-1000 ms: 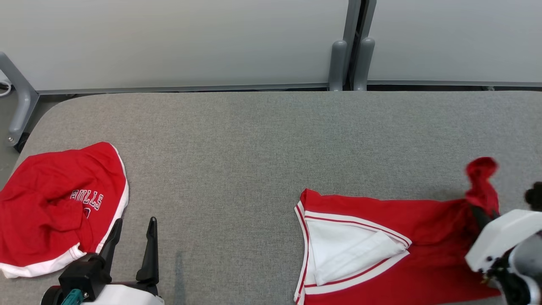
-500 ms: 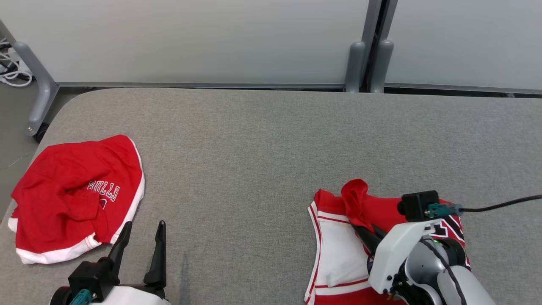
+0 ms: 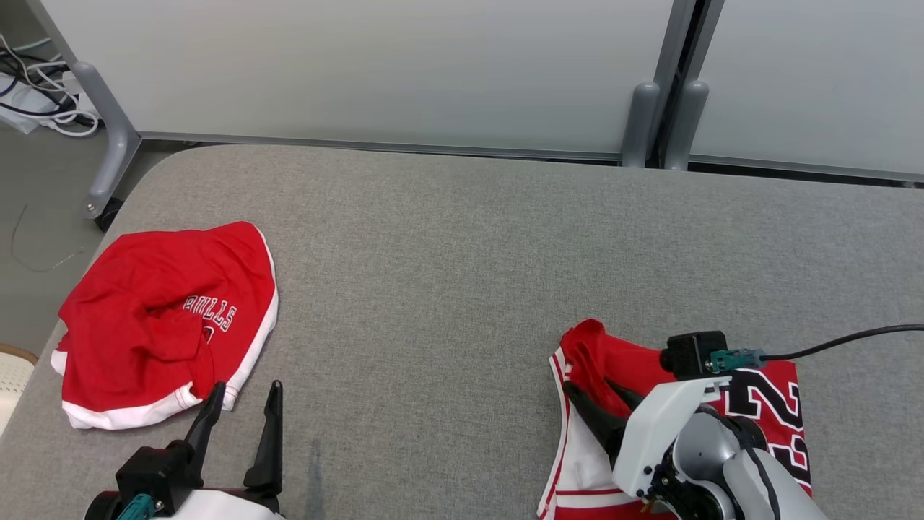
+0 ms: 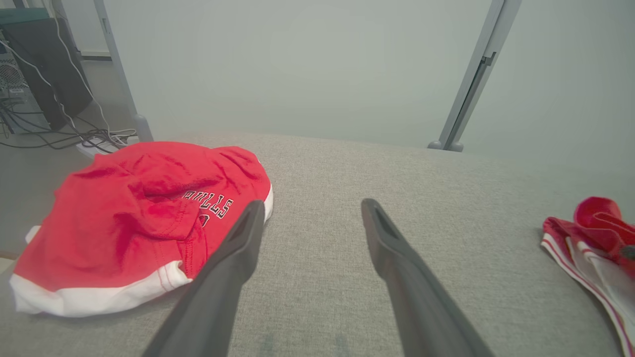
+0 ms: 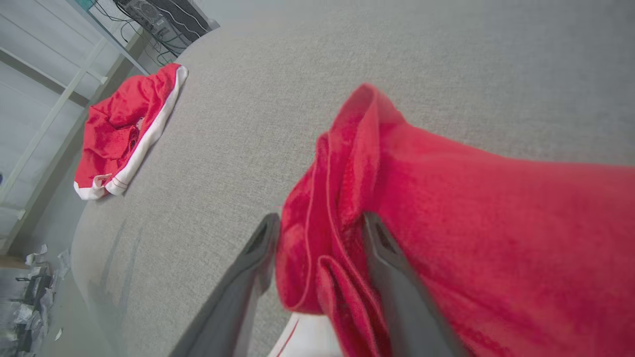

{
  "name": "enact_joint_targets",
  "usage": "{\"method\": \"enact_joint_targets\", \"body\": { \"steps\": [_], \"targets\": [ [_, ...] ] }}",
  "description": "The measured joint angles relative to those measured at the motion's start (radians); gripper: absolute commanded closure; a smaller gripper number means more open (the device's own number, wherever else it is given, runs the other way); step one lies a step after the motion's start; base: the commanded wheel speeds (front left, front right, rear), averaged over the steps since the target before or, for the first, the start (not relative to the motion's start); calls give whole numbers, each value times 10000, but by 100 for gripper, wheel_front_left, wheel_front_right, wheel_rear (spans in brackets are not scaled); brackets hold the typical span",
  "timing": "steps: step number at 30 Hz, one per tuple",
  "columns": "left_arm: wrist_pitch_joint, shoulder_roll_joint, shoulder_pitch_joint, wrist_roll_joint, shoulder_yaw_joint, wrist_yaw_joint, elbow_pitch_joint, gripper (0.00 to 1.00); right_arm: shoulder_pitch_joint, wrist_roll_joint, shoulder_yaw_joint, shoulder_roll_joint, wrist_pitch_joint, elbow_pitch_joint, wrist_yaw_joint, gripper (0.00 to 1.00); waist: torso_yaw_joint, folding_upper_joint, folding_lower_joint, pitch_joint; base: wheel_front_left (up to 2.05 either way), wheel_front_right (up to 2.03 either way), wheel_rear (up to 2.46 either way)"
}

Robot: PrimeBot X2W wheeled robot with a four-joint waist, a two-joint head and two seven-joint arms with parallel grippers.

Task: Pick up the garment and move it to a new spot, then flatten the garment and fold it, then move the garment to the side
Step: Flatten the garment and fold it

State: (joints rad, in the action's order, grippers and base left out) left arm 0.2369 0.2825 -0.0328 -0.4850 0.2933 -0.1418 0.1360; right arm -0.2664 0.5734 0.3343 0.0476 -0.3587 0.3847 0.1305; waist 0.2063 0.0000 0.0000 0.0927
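Observation:
The garment [image 3: 765, 390], a red jersey with white trim and a black number facing up, lies folded at the table's near right. A bunched red fold of the garment [image 5: 471, 223] stands up between the fingers of my right gripper [image 5: 320, 218]. Those fingers stand apart on either side of the fold, not pinching it. In the head view my right gripper [image 3: 586, 384] points left over the jersey's left end. My left gripper [image 3: 247, 386] is open and empty, low over the table near the front left. The left wrist view shows the left gripper [image 4: 312, 203] over bare cloth, with the garment [image 4: 595, 223] at the far right.
A second red garment [image 3: 159, 318] with white hem and "BULLS" lettering lies crumpled at the table's left end, just beyond my left fingers. The grey table [image 3: 447, 253] has rounded corners. Grey panels and posts [image 3: 639, 123] stand behind it; cables [image 3: 36, 94] lie on the floor at far left.
The right gripper carried the jersey's right end leftward over the rest, folding it so the number faces up, then parted its fingers. The head camera swung left. My left gripper shifted slightly left.

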Motion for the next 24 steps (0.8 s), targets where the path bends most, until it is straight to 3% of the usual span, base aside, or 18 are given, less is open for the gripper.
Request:
{"method": "enact_joint_targets", "body": {
  "steps": [5,10,14,18,21,22,24],
  "targets": [
    [0,63,-75,-44,-21,-33,0,0,-34,523,-161,-23,244,-669,2,0,-103,0,0,-123,0,0,0],
    [10,59,-186,-73,2,-59,-59,0,285,-1223,-1977,-2,272,-1647,0,0,-282,0,0,-234,0,0,0],
    [12,69,-226,-96,10,-86,-81,0,1160,-2824,-3287,8,-403,-2734,0,0,-437,0,0,-267,0,0,0],
    [13,67,-230,-102,38,-86,-61,0,2086,-3839,-3609,6,-1104,-3515,0,0,-568,0,-1,-233,0,0,0],
    [27,67,-231,-130,36,-86,-61,0,2612,-3730,-3540,8,-1356,-3800,0,0,-677,0,0,-204,0,0,0],
    [27,79,-231,-130,36,-86,-63,0,2729,-3659,-3442,10,-1400,-3825,0,44,-717,0,0,-185,0,0,0],
    [54,90,-226,-128,38,-86,-65,0,2827,-3490,-3147,8,-1371,-3749,0,100,-785,0,0,-124,0,0,0]
  ]
}}
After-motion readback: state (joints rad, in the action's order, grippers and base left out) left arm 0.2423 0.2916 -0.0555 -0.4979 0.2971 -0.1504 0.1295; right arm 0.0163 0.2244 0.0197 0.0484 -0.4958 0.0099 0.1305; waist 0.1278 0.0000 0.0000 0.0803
